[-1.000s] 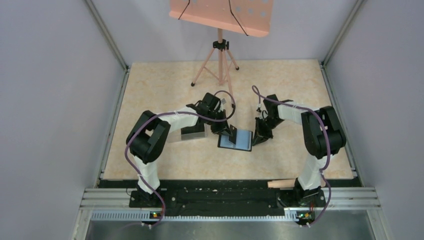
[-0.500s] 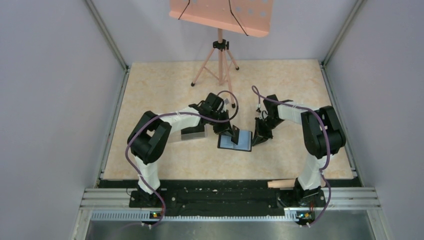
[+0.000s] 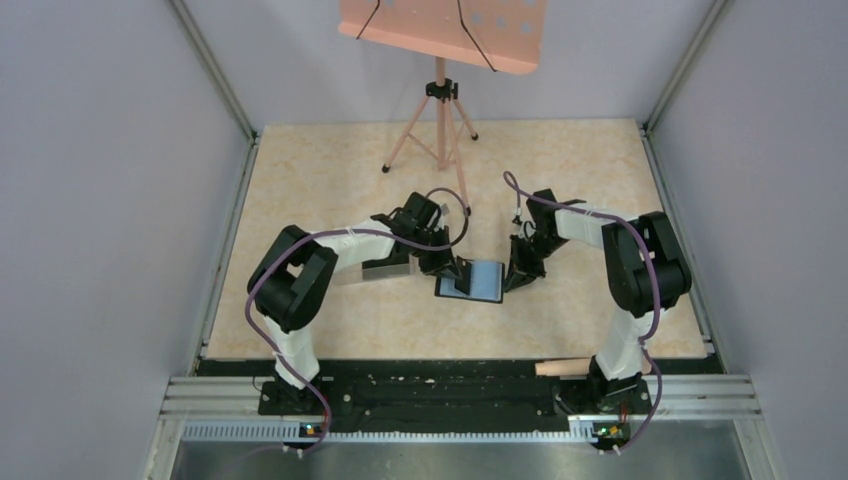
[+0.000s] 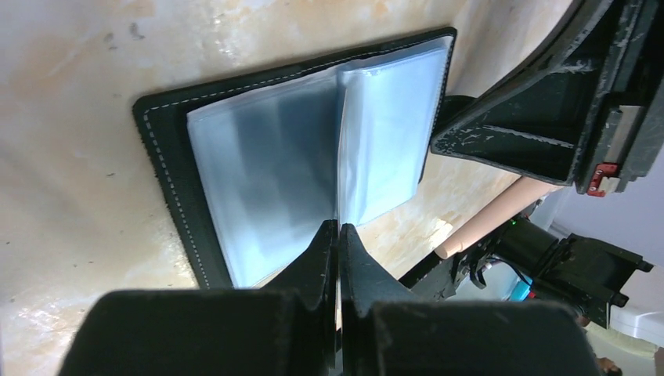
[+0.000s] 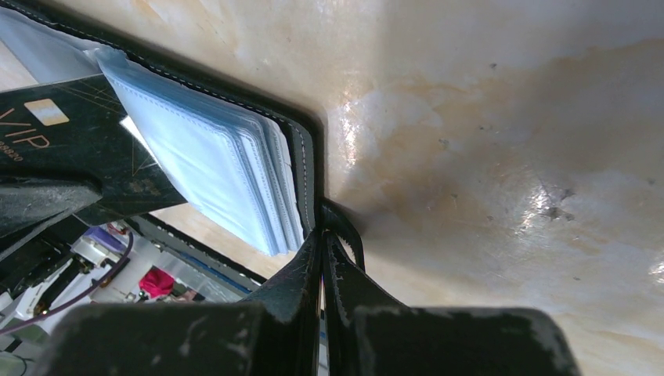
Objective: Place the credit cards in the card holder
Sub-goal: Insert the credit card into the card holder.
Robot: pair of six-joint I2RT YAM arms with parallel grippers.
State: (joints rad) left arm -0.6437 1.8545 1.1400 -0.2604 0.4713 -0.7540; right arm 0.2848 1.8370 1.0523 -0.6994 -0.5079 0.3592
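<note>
The card holder point(image 3: 480, 284) lies open on the table, bluish clear pockets up; it also shows in the left wrist view point(image 4: 258, 164) and the right wrist view point(image 5: 211, 164). My left gripper point(image 3: 457, 271) point(image 4: 338, 229) is shut on a black credit card point(image 5: 70, 133) with "VIP" on it. It holds the card on edge at the pockets, where the card's leading edge is hidden among the sleeves. My right gripper point(image 3: 514, 277) point(image 5: 323, 235) is shut on the holder's right edge by the snap tab point(image 5: 348, 231), pinning it to the table.
A clear plastic box point(image 3: 386, 266) sits just left of the left gripper. A pink tripod stand point(image 3: 437, 120) stands at the back. A wooden roll point(image 3: 563, 368) lies by the right arm's base. Grey walls close in both sides.
My left gripper has shifted a little to the left and lower with the card, closer onto the holder's pockets. The right gripper and the holder have not moved.
</note>
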